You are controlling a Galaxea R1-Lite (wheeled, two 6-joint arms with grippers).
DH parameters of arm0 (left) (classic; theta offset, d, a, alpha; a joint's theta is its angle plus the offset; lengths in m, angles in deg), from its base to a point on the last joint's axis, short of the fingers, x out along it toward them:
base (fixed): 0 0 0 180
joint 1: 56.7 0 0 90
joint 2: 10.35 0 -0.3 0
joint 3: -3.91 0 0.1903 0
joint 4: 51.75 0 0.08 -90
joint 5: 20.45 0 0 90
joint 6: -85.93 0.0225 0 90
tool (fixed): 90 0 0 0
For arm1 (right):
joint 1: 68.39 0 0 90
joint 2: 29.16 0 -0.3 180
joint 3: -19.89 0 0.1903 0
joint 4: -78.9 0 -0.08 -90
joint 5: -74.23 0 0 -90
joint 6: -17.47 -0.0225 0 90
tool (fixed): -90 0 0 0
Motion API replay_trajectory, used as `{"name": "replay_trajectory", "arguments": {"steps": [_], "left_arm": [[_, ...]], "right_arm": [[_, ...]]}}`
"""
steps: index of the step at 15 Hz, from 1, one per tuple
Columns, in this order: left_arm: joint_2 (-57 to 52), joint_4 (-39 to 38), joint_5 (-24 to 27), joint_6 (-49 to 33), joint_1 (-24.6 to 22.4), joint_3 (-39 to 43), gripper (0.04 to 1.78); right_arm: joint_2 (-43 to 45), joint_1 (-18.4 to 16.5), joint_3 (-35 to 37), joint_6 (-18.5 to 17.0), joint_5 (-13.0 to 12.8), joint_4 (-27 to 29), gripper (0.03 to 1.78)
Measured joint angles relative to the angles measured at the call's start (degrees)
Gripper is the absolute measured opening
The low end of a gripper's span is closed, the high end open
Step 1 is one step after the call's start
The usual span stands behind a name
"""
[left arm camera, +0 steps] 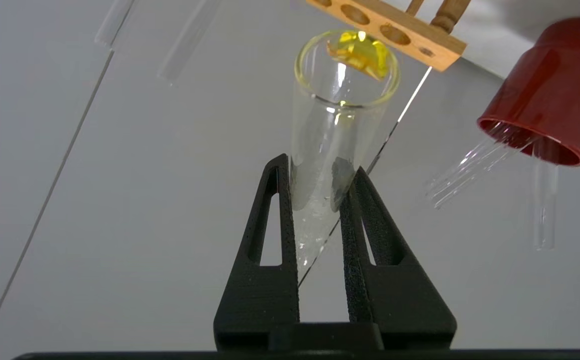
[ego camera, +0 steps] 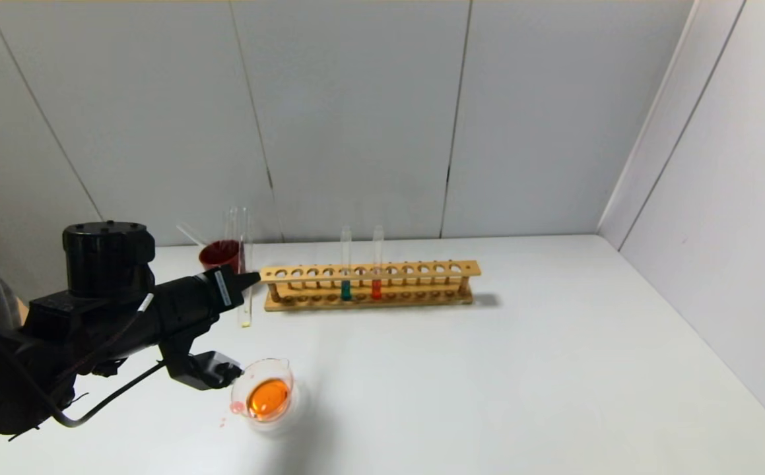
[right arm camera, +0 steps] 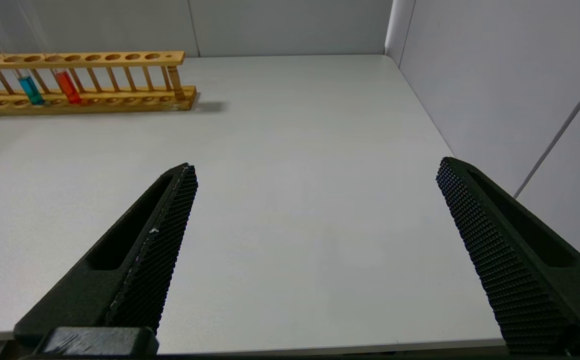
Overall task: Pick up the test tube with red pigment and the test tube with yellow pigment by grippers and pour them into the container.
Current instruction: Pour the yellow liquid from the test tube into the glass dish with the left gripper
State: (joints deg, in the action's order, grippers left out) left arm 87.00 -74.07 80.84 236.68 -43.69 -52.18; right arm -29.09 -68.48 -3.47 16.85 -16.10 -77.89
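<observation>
My left gripper [ego camera: 247,280] [left arm camera: 320,169] is shut on the test tube with yellow pigment [ego camera: 245,309] [left arm camera: 342,95]. It holds the tube upright above the table, just off the left end of the wooden rack [ego camera: 369,285], with a little yellow liquid at the tube's bottom. The test tube with red pigment [ego camera: 376,287] [right arm camera: 67,86] stands in the rack. The container [ego camera: 267,398], a low glass beaker with orange liquid in it, sits on the table in front of and below the left gripper. Over the table's near right part, my right gripper [right arm camera: 315,167] stands open and holds nothing.
A teal-liquid tube [ego camera: 346,289] [right arm camera: 31,90] stands in the rack beside the red one. A dark red cup [ego camera: 220,253] [left arm camera: 550,90] with glass tubes in it is behind the left gripper. Small pink drops [ego camera: 235,408] lie by the beaker. Walls close the back and right.
</observation>
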Motion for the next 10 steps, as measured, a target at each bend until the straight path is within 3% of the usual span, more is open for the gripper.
{"name": "replay_trajectory", "arguments": {"steps": [10], "left_arm": [[0.09, -0.80, 0.01, 0.00, 0.00, 0.54, 0.30]], "right_arm": [[0.00, 0.00, 0.00, 0.00, 0.00, 0.00, 1.75]]}}
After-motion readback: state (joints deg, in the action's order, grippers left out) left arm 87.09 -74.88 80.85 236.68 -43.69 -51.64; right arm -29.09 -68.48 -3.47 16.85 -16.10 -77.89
